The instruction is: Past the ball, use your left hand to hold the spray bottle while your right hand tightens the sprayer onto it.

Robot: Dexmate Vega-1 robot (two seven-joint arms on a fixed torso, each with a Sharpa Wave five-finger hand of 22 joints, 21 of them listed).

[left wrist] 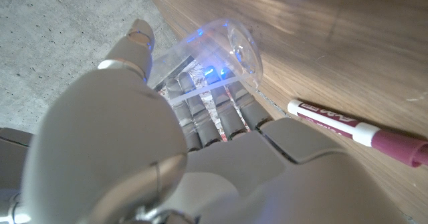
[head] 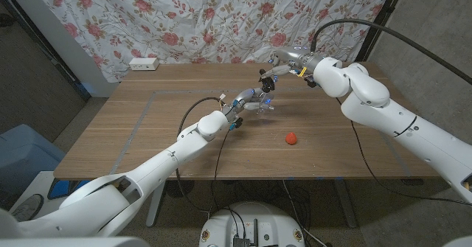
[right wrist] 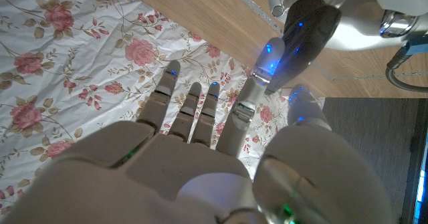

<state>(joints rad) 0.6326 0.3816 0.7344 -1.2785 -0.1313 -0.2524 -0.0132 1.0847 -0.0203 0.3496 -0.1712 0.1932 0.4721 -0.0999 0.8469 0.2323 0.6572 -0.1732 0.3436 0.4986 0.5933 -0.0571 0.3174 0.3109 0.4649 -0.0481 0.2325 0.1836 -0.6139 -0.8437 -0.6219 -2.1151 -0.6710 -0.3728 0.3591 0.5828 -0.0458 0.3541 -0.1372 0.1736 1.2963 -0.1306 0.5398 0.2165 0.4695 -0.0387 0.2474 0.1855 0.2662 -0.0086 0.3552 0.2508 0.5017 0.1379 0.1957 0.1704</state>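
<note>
Past the red ball (head: 292, 138), my left hand (head: 245, 100) grips a clear spray bottle (head: 263, 104) just above the table's middle. In the left wrist view its fingers (left wrist: 214, 114) wrap round the bottle's clear body (left wrist: 231, 50). My right hand (head: 279, 68) comes in from the far right and holds the black sprayer (head: 265, 81) on top of the bottle. The right wrist view has the sprayer head (right wrist: 306, 27) pinched between a fingertip (right wrist: 267, 57) and the thumb, with the left hand (right wrist: 374, 17) right behind it.
A marker with a maroon cap (left wrist: 361, 132) lies on the wood beside the bottle. A white power strip (head: 144, 63) sits at the back left edge. A flowered curtain (head: 221, 18) hangs behind the table. Thin tape lines (head: 151, 99) mark a rectangle on the tabletop.
</note>
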